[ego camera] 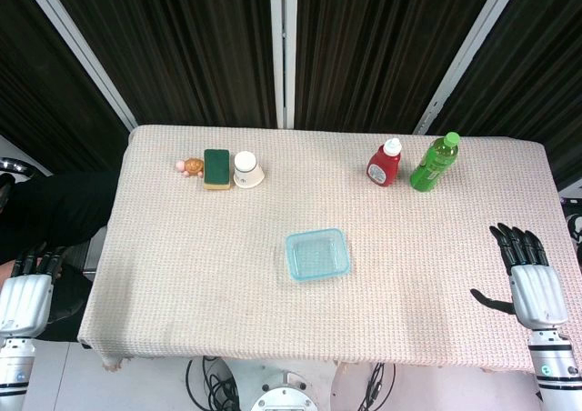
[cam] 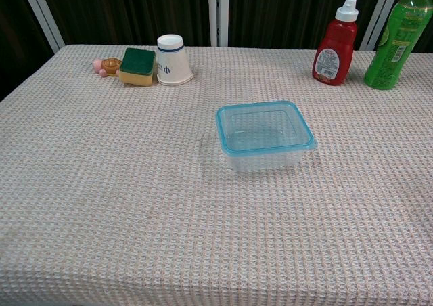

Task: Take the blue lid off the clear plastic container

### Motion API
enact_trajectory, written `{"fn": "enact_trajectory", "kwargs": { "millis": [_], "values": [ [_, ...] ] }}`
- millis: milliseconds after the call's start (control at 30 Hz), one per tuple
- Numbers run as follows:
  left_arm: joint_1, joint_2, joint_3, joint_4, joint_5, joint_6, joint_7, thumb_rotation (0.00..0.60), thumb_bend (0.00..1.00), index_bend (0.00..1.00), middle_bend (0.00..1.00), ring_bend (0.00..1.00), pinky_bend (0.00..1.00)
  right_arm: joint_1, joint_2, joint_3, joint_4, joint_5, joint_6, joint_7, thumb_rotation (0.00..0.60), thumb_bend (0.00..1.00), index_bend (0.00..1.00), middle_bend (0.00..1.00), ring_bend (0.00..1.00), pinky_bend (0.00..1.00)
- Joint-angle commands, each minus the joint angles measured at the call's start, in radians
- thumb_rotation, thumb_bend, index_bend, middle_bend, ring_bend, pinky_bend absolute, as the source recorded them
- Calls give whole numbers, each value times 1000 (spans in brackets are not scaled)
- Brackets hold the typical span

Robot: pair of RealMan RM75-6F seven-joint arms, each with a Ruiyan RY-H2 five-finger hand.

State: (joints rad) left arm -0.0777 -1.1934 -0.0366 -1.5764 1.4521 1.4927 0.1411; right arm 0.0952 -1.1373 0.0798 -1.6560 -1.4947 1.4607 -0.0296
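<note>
Near the middle of the frame, on a table [cam: 101, 204] covered with a beige waffle-weave cloth, a clear plastic container [cam: 265, 154] sits with its blue lid [cam: 264, 127] in place, the rim closed all the way round. In the head view the same box lies just below and right of center, well apart from everything else.

At the upper left of the frame, 3 small things stand in a row: a little turtle toy [cam: 107, 66], a green and yellow sponge [cam: 137, 66] touching it, and a white paper cup [cam: 173, 59] turned upside down just beside the sponge. At the upper right, a red ketchup bottle [cam: 335, 43] with a white cap stands upright near a green drink bottle [cam: 394, 38].

Both hands show only in the head view, the left off the table, the right above its lower right corner. At the lower right, the right hand [ego camera: 526, 275] holds nothing, its dark fingers straight and spread, the thumb out to the side. At the lower left edge, the left hand [ego camera: 27, 288] holds nothing as well; only its back and the fingertips show, so how wide its fingers stand cannot be told.
</note>
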Motion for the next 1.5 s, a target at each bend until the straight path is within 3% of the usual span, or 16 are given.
{"fn": "enact_trajectory", "kwargs": {
  "millis": [33, 400, 667, 1033, 1300, 1500],
  "values": [
    [17, -8, 5, 6, 17, 30, -1, 600, 67, 175, 183, 42, 110, 2, -3, 3, 2, 7, -3, -5, 600, 0, 0, 67, 0, 0],
    [17, -7, 13, 14, 52, 38, -19, 600, 67, 180, 185, 42, 109, 42, -8, -15, 11, -31, -62, 18, 600, 0, 0, 67, 0, 0],
    [7, -7, 14, 13, 62, 23, -14, 600, 67, 180, 185, 43, 109, 113, -52, 1, 39, -46, -133, -12, 600, 0, 0, 66, 0, 0],
    [-25, -5, 2, 16, 55, -24, -17, 600, 67, 182, 185, 43, 110, 335, -222, 63, 164, -21, -375, -77, 600, 0, 0, 14, 0, 0],
    [-31, -12, 0, 36, 53, -30, -36, 600, 67, 186, 188, 43, 111, 471, -366, 118, 287, 42, -480, -174, 600, 0, 0, 0, 0, 0],
    [-35, -11, 2, 45, 53, -39, -49, 600, 67, 186, 188, 43, 111, 556, -471, 126, 352, 65, -539, -222, 600, 0, 0, 0, 0, 0]
  ]
}}
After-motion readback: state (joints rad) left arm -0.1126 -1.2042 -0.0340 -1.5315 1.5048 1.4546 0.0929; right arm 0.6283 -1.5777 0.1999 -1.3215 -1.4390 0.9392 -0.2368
